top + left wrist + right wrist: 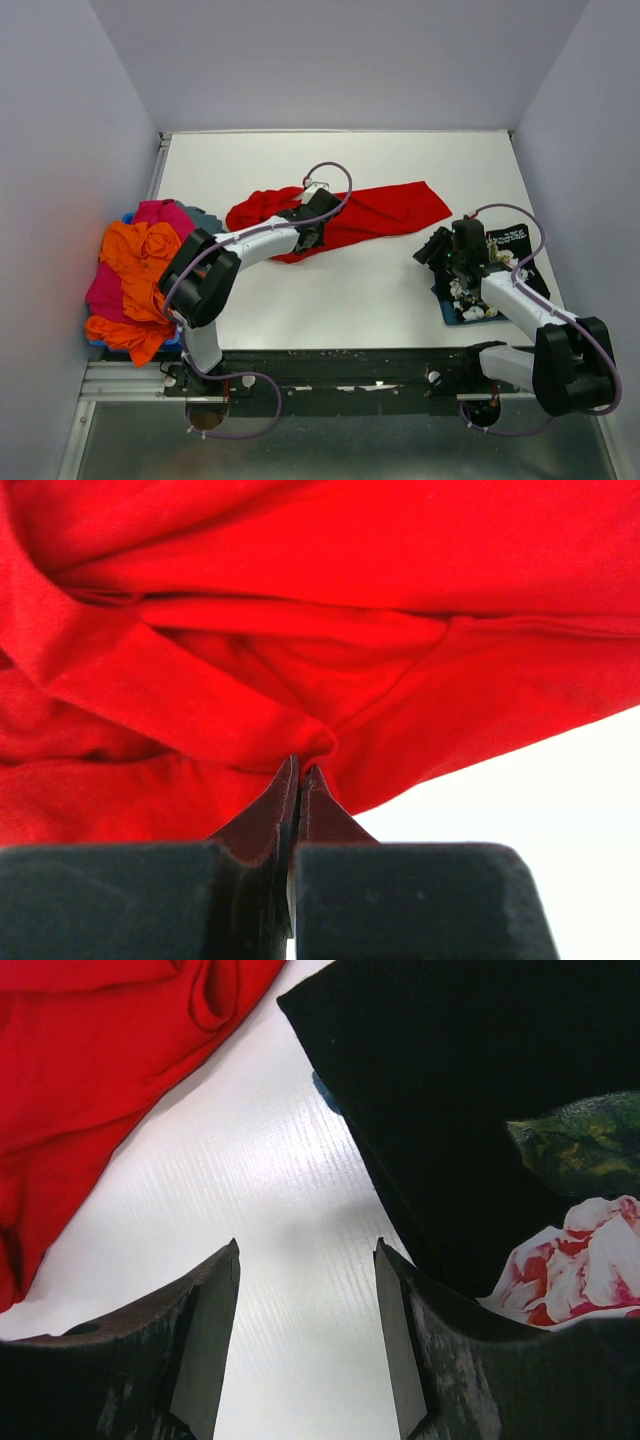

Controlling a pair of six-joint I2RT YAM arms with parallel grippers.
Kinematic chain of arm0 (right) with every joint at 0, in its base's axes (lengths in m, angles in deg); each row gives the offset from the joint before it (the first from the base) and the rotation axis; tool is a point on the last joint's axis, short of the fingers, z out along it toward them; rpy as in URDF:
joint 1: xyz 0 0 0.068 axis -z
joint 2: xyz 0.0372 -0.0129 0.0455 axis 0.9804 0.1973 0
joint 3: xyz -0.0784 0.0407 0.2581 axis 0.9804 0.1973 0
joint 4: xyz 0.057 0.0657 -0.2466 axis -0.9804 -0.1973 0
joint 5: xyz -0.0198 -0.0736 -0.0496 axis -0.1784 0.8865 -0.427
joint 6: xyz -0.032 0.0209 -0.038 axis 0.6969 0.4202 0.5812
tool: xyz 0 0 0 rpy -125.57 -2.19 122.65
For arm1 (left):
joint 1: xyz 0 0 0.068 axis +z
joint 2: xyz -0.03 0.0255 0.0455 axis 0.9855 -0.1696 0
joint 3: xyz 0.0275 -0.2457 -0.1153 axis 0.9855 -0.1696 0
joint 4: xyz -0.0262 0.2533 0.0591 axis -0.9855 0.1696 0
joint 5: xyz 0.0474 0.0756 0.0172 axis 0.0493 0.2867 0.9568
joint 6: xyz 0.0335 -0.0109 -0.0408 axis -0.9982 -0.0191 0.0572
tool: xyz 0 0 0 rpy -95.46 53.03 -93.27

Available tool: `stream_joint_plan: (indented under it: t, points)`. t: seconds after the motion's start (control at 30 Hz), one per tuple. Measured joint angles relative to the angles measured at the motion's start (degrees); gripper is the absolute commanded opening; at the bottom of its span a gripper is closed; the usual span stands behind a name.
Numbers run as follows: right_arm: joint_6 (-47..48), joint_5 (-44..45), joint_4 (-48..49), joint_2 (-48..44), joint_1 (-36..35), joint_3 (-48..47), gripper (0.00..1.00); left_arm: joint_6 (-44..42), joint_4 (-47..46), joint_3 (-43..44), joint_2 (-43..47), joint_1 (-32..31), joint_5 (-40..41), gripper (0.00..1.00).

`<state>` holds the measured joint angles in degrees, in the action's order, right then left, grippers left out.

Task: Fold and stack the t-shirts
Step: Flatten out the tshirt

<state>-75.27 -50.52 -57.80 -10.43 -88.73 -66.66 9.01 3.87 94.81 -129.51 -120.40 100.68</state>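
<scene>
A red t-shirt (375, 212) lies crumpled and stretched across the middle of the table. My left gripper (308, 236) is at its near-left edge. In the left wrist view, that gripper (304, 770) is shut, pinching a puckered fold of the red t-shirt (330, 600). At the right lies a folded black t-shirt with floral print (505, 262). My right gripper (432, 250) hangs open just left of it. The right wrist view shows this gripper (305, 1245) over bare table, the black t-shirt (450, 1090) to its right and the red t-shirt (90, 1060) at upper left.
A heap of t-shirts sits at the table's left edge: orange (140, 258) on top, magenta-pink (160, 212), teal-grey (206, 218) behind. The white table (350, 300) is walled on three sides. A blue edge (320, 1086) peeks from under the black t-shirt.
</scene>
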Motion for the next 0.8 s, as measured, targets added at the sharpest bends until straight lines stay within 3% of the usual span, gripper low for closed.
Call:
stream_joint_plan:
  t: [0.17, 0.33, 0.5, 0.7, 0.77, 0.8]
  points:
    - [0.04, -0.76, 0.92, 0.0, 0.0, 0.42, 0.64, 1.38, 1.68, -4.44, 3.93, -0.09, 1.77, 0.0]
    - [0.04, -1.84, 1.2, 0.24, 0.0, 0.57, 0.64, 3.89, 8.26, -11.45, 16.15, -0.09, 4.17, 0.0]
    - [0.02, -2.14, 1.77, 0.33, 0.0, 0.61, 0.64, 9.99, 15.34, -17.2, 27.34, 2.38, 7.58, 0.0]
    - [0.0, -2.16, 2.27, 0.33, 0.0, 0.9, 0.64, 17.62, 18.64, -26.58, 32.02, 5.18, 6.73, 0.0]
    - [-0.02, -2.16, 2.29, 0.33, 0.0, 1.05, 0.64, 20.06, 18.93, -29.73, 33.7, 5.18, 5.53, 0.16]
    - [-0.02, -2.16, 2.29, 0.33, 0.0, 1.11, 0.64, 20.87, 19.06, -30.77, 34.62, 5.18, 5.2, 0.32]
